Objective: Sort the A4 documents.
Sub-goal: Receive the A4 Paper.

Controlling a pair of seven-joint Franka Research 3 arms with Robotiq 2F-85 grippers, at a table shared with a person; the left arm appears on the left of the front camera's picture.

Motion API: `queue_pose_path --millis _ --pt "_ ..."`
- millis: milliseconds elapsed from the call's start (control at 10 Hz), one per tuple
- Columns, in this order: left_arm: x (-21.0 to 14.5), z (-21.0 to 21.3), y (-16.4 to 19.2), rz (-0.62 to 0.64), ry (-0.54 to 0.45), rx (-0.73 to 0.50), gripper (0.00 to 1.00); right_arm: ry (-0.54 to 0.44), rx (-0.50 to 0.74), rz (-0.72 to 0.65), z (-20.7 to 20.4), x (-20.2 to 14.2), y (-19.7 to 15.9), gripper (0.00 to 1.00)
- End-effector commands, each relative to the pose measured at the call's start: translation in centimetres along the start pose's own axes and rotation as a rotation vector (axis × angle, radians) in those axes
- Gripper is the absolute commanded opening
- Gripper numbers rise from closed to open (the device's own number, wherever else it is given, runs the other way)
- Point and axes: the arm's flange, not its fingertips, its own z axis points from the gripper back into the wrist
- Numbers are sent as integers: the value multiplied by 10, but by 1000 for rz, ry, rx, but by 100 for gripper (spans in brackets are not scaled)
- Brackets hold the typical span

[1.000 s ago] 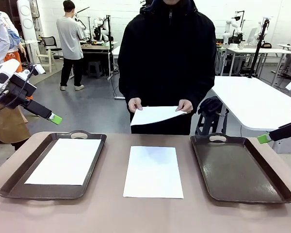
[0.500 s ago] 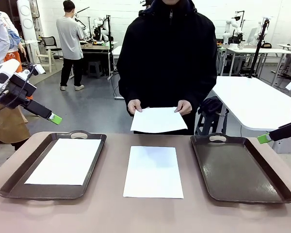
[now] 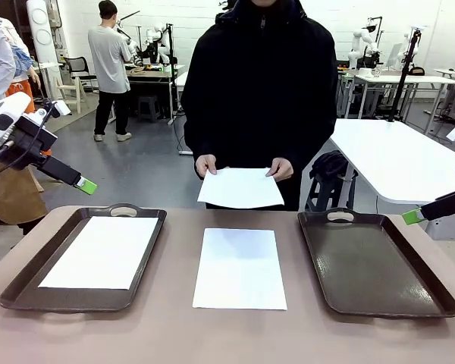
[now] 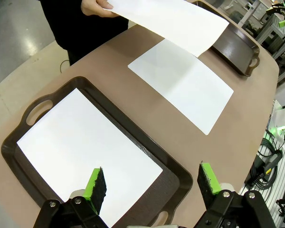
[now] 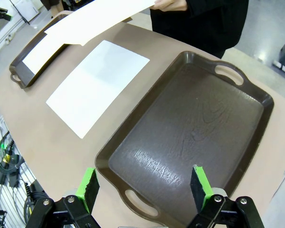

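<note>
Open lab, other benches and people far behind. Near, a brown worktop (image 3: 174, 334) with a person standing at its far edge.

- Left tray (image 3: 15, 284): one A4 sheet (image 3: 102, 250) lies flat inside.
- Right tray (image 3: 371, 265): bare floor, nothing in it.
- Middle sheet (image 3: 239, 267) lies flat on the worktop between the trays, touching neither.
- Third sheet (image 3: 240, 188) is held up by the person's hands (image 3: 208, 164) above the far edge, and in the left wrist view its near end overhangs the middle sheet's far end.
- Left hand (image 4: 151, 183) is wide and holds nothing, hovering over the near end of the left tray.
- Right hand (image 5: 144, 184) is wide and holds nothing, hovering over the near end of the right tray.

Step, as a judgement: take the next sheet, either the offered one or the middle one, and place it in a tray. The sheets look blank, so the target tray cannot be told.

Doing it well:
- The offered sheet is best pinched at a free edge, away from the person's fingers, with the jaws closing across the thickness.
- The flat middle sheet gives no edge to grab. It likely needs a pad pressed on it and a drag to the worktop edge, or a corner lifted first.
- The paper is floppy, so move it slowly and lay it down flat.

In the way:
- The held sheet and the person's hands hang near the middle sheet's far end.
- The tray rims must be cleared.
- Either arm reaching to the centre crosses toward the other.
</note>
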Motion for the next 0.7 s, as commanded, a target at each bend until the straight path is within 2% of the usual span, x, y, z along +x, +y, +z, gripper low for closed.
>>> queue_pose_path --millis 0,600 --pt "0 1 0 -1 -2 1 100 -8 17 -2 -2 -1 -1 100" --pt "0 1 0 -1 -2 1 100 -8 17 -2 -2 -1 -1 100"
